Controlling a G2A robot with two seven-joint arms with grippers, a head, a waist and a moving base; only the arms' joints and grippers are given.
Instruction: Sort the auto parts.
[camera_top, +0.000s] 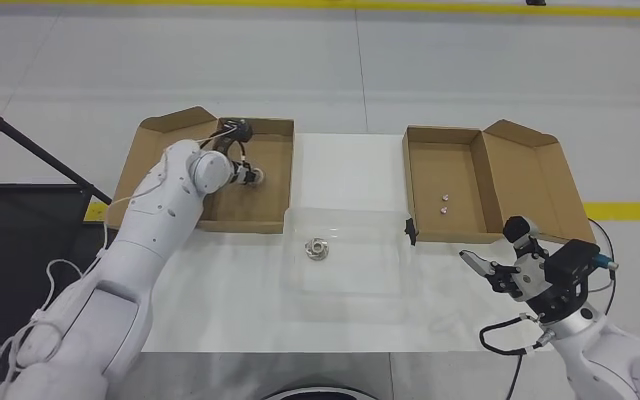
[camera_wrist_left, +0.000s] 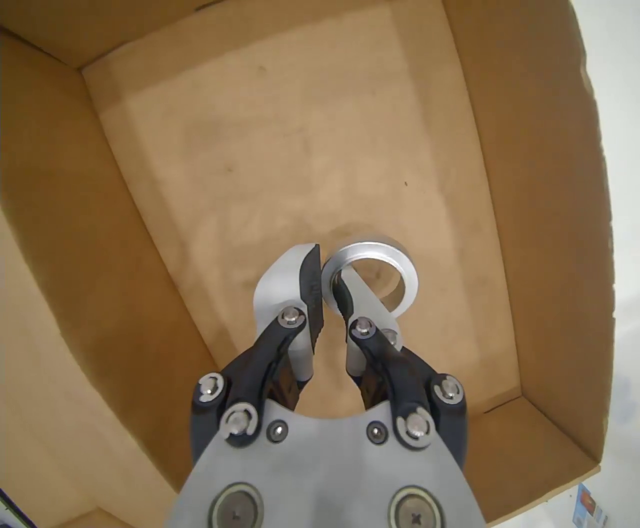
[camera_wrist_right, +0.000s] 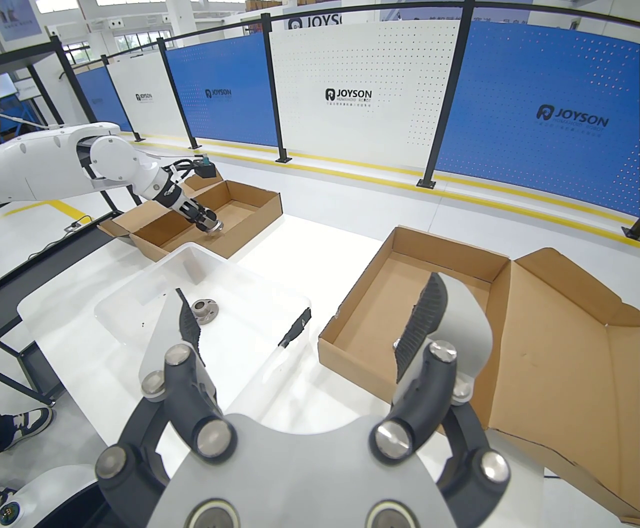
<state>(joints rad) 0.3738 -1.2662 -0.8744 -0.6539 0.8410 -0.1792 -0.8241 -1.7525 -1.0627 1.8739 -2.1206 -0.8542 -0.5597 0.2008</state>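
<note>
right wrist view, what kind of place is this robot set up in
Probably a robot test or demo hall: blue and white perforated partition panels on black posts, a yellow floor line along them, and a white table bearing an open cardboard box.

table (camera_top: 340, 165): left box (camera_top: 270, 150), clear bin (camera_top: 372, 262), right box (camera_top: 450, 165)

White table (camera_top: 350, 170), blue fence panels (camera_wrist_right: 500, 150)
</note>
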